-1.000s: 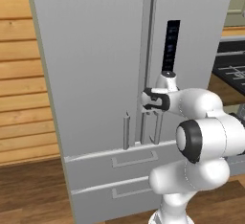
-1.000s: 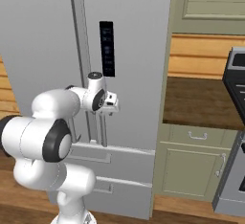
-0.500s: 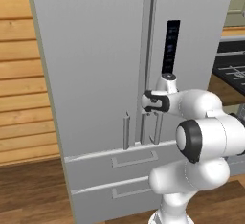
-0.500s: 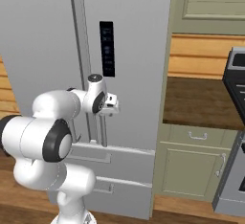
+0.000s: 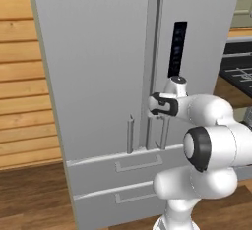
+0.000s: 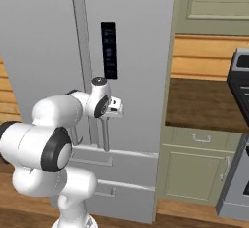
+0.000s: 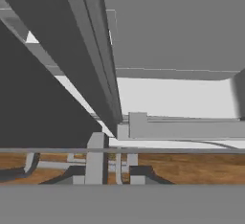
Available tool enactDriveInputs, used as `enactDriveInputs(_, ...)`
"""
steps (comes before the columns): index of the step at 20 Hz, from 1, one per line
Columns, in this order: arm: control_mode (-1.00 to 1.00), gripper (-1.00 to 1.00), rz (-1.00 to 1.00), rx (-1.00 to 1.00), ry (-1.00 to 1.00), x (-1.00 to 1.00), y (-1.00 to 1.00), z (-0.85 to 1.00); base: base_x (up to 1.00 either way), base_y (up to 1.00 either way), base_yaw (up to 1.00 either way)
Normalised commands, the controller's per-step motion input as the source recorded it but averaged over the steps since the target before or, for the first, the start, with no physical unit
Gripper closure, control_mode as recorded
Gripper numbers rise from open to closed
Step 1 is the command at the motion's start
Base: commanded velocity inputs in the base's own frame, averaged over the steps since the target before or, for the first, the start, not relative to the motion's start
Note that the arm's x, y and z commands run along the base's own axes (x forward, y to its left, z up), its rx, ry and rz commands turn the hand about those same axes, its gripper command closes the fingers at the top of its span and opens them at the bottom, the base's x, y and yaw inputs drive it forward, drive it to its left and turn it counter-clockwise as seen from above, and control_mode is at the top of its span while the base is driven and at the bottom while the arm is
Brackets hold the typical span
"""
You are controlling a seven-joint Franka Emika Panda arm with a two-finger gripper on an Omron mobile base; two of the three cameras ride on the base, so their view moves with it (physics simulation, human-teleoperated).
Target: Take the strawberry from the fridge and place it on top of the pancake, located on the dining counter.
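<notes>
Fridge's right upper door slightly ajar, left one shut, so strawberry can't be seen, nor pancake or dining counter. Arm reaches to the door handles near the centre seam; gripper (image 5: pixel 156 107) sits at the right door's bar handle (image 5: pixel 165 130), just below the black control panel (image 5: pixel 177 48). From the left base view the fingers are hidden behind the wrist, from the right base view the gripper (image 6: pixel 109 112) is at the top of the handle (image 6: pixel 105 134), fingertips too small to make out. Hand view looks along the right door's edge, a thick grey bar running diagonally, very close up; dark finger tips (image 7: pixel 141 173) barely visible at the bottom edge, blurred into grey. Jaws are open around the handle, contact itself not clearly seen. Left door handle (image 5: pixel 130 134) free beside it. Two drawers (image 5: pixel 123 165) below, shut. Right of fridge a brown counter (image 6: pixel 204 103) on green cabinets (image 6: pixel 194 166), stove edge (image 6: pixel 240 76) cut off by the frame. Wood wall (image 5: pixel 22 76) to the left
</notes>
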Motion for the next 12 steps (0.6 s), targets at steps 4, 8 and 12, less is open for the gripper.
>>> enactDriveInputs(4, -1.0, 1.0, 0.0, 0.09, 0.0, -0.55, -0.69, -0.09, 0.0, 0.0, 0.0)
enactDriveInputs(8, -1.0, 1.0, 0.0, 0.03, 0.0, -0.52, -0.78, -0.01, 0.0, 0.0, 0.0)
enactDriveInputs(12, -1.0, 1.0, 0.0, 0.03, 0.0, -0.54, -0.84, 0.0, 0.0, 0.0, 0.0)
